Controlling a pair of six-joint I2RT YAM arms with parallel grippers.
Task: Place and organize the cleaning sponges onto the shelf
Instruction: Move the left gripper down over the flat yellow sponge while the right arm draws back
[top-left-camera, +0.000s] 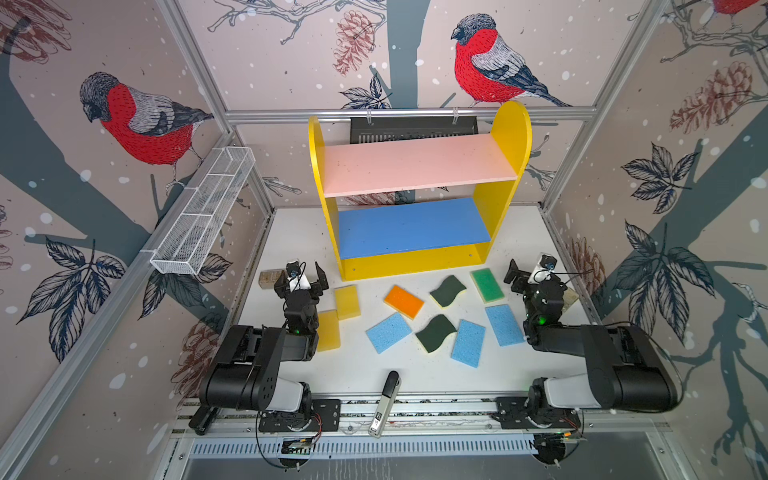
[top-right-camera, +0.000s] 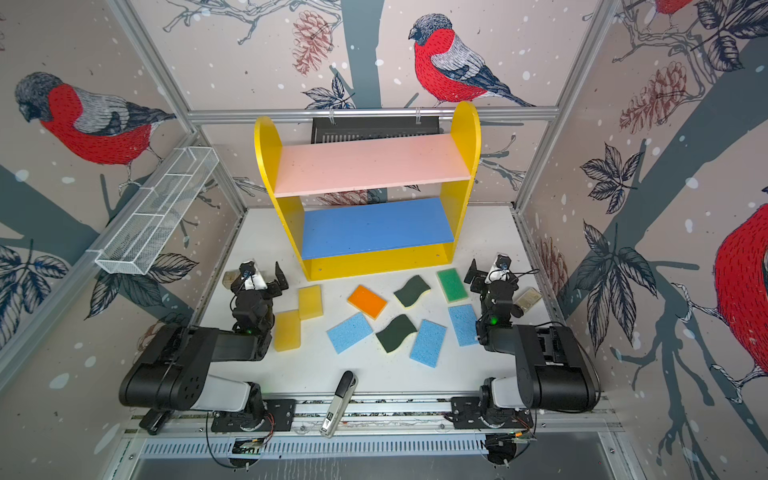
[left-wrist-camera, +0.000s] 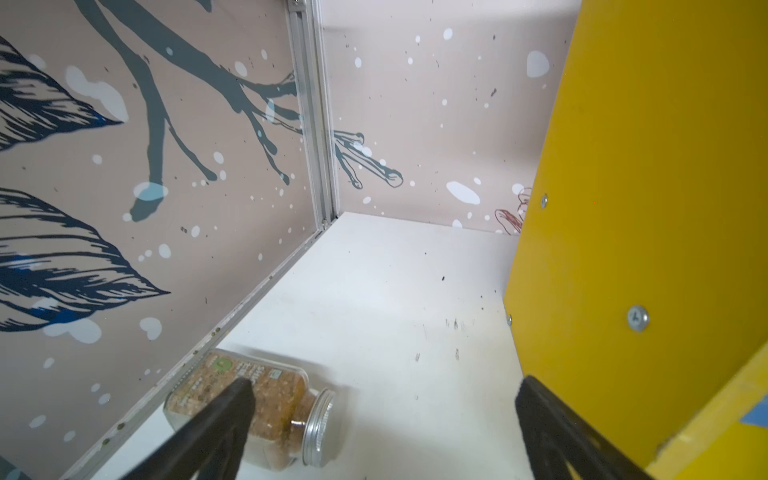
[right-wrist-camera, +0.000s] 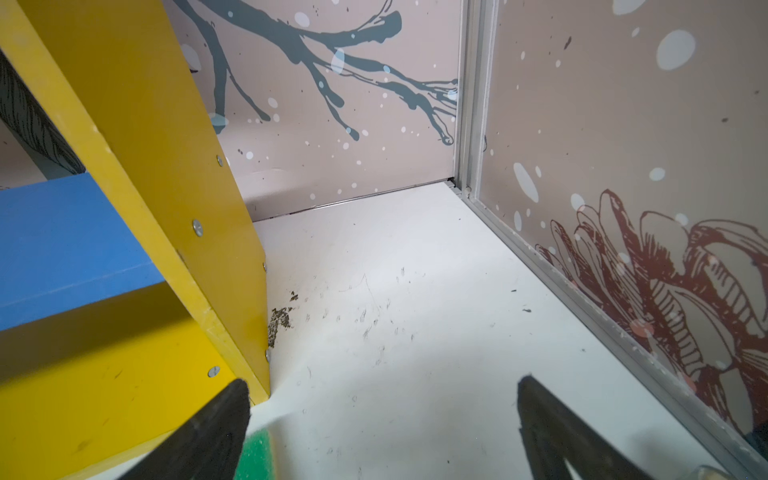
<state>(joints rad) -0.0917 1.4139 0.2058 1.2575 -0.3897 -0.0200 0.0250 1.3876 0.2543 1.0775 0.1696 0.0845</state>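
Note:
The shelf (top-left-camera: 505, 137) stands at the back of the table with a bare pink upper board (top-left-camera: 415, 166) and a bare blue lower board (top-left-camera: 411, 226). Several sponges lie in front of it: two yellow blocks (top-left-camera: 347, 302) (top-left-camera: 328, 331), an orange-topped one (top-left-camera: 403, 301), a green-topped one (top-left-camera: 487, 284) (right-wrist-camera: 257, 455), two dark green wavy ones (top-left-camera: 447, 291) (top-left-camera: 436, 333) and three light blue ones (top-left-camera: 388, 332) (top-left-camera: 468, 343) (top-left-camera: 504, 325). My left gripper (top-left-camera: 300, 274) (left-wrist-camera: 386, 386) hangs open left of the yellow blocks. My right gripper (top-left-camera: 532, 270) (right-wrist-camera: 383, 384) hangs open beside the green-topped sponge. Neither holds anything.
A brownish bottle (left-wrist-camera: 266, 407) (top-left-camera: 270, 277) lies by the left wall near my left gripper. Another jar (top-left-camera: 571, 297) lies behind my right arm. A white mesh basket (top-left-camera: 203, 216) hangs on the left wall. A black-and-silver tool (top-left-camera: 386, 403) rests across the front rail.

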